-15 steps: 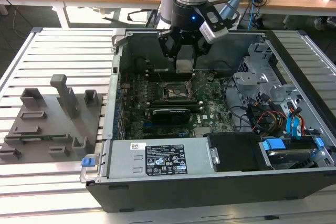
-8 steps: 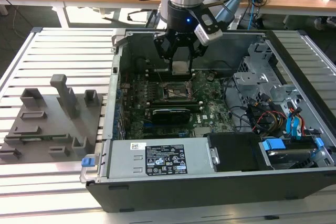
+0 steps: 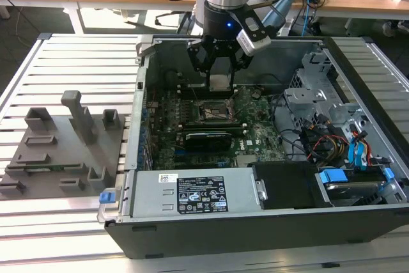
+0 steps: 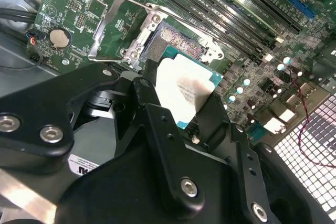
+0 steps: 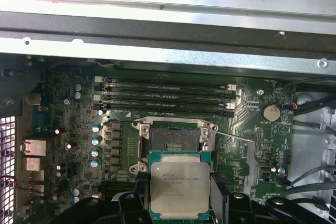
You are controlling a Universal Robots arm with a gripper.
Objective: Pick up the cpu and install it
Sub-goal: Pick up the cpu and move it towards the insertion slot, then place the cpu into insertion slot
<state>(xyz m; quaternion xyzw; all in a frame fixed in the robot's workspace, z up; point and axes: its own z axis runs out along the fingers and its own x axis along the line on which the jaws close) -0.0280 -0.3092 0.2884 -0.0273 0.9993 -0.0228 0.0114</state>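
Note:
The cpu (image 5: 180,187), a flat square chip with a silvery top and green rim, is held between the black fingers of my gripper (image 4: 181,98). In the exterior view the gripper (image 3: 219,82) hangs inside the open computer case, with the cpu (image 3: 219,82) just above the motherboard socket (image 3: 213,112). In the first wrist view the open socket (image 5: 171,141) lies just beyond the chip, its gold contact field bare. The second wrist view shows the socket (image 4: 176,39) with its metal load frame (image 4: 113,24) swung open, and the cpu (image 4: 185,90) partly overlapping the socket's near corner.
The open computer case (image 3: 255,222) lies on a slatted metal table (image 3: 77,55). Memory slots (image 5: 168,95) run beside the socket. Drive cages and cables (image 3: 339,132) fill the case on the exterior view's right. Grey fixture blocks (image 3: 64,139) stand on the exterior view's left.

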